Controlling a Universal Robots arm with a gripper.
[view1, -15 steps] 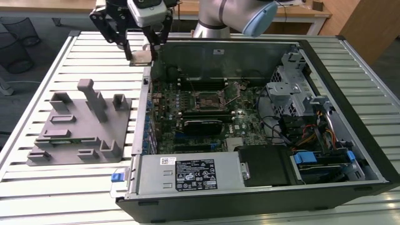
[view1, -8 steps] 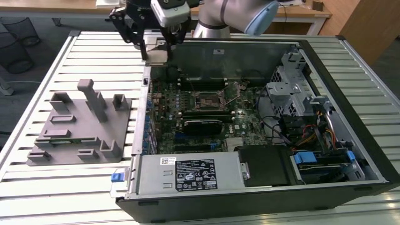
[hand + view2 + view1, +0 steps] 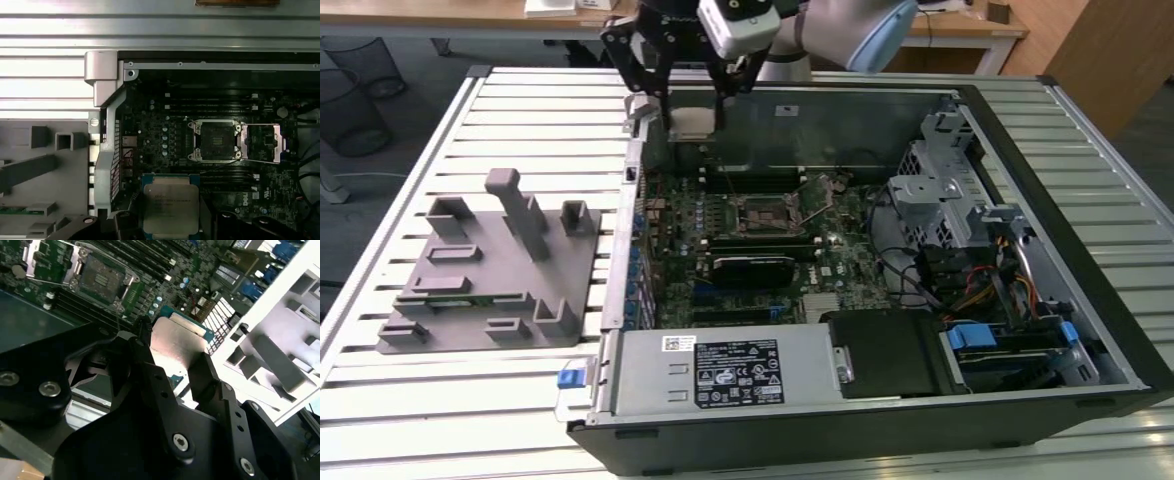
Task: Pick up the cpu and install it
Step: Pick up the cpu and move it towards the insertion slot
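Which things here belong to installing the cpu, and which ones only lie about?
For the job: the cpu, held in the gripper; the open socket on the motherboard.
Lying about: the grey fixture block on the table; the power supply; the drive cage.

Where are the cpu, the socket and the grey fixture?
cpu [image 3: 171, 207], first wrist view, centre of metal top.
socket [image 3: 216, 141], first wrist view, middle of recess.
grey fixture [image 3: 507, 285], exterior view, flat base.

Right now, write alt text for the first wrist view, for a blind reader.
The pincer grips the cpu, silvery top showing, over the motherboard. The empty socket lies apart from it, its frame swung open; a grey fixture sits beside the case.
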